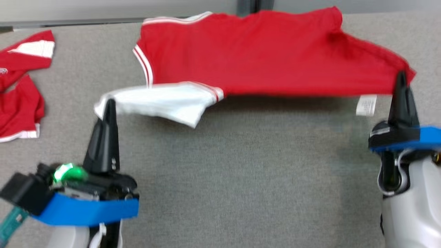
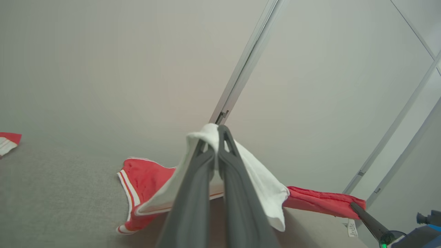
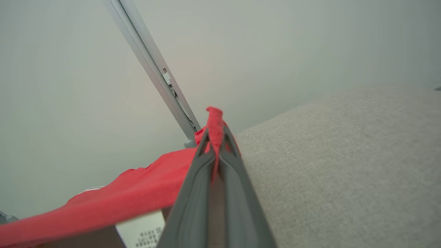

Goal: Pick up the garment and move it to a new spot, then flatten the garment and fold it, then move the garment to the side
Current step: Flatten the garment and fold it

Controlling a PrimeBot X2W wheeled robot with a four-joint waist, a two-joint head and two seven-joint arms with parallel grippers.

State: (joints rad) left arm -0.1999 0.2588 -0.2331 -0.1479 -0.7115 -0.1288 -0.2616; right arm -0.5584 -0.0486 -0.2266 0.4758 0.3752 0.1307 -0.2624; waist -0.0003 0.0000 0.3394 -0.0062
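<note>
The left pincer (image 1: 109, 103) pinches the white sleeve (image 1: 162, 101) and the right pincer (image 1: 400, 77) a red corner of the garment (image 1: 248, 51), stretching its near edge taut above the grey bench (image 1: 241, 172), presumably so it spreads flat.

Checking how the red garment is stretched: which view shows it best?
Head view: the whole red garment spans between left gripper and right gripper. Left wrist view shows mainly its white sleeve pinched; right wrist view, a clamped red corner and label.

Table (image 1: 241, 179) lies open except red clothes (image 1: 19, 103) at left.
</note>
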